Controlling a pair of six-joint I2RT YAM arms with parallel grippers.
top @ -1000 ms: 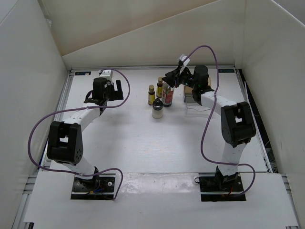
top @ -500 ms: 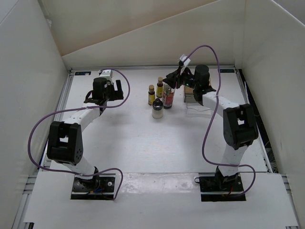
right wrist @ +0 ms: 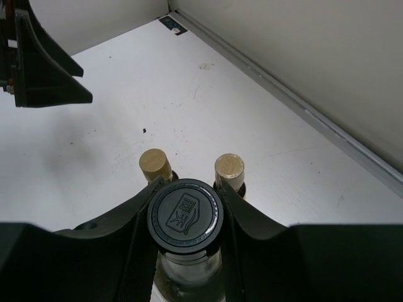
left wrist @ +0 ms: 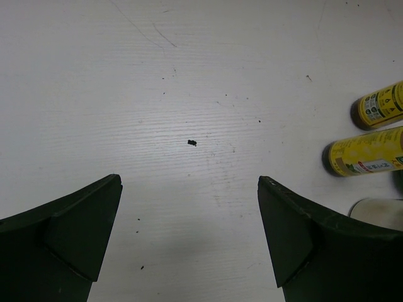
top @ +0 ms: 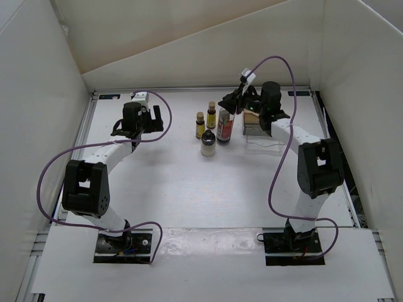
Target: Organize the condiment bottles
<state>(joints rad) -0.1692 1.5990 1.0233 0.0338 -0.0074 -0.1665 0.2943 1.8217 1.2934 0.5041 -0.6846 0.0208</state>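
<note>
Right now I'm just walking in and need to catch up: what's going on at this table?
The right gripper is closed around the black cap of the tall clear bottle, gripping it from the side. I cannot tell whether the bottle is lifted off the table. Just to its left stand two yellow bottles and the squat whitish bottle, all upright and untouched. The clear tray sits to the right. The left gripper hangs open over bare table, holding nothing.

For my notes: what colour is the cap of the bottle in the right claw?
Black; the cap shows best in the right wrist view.
</note>
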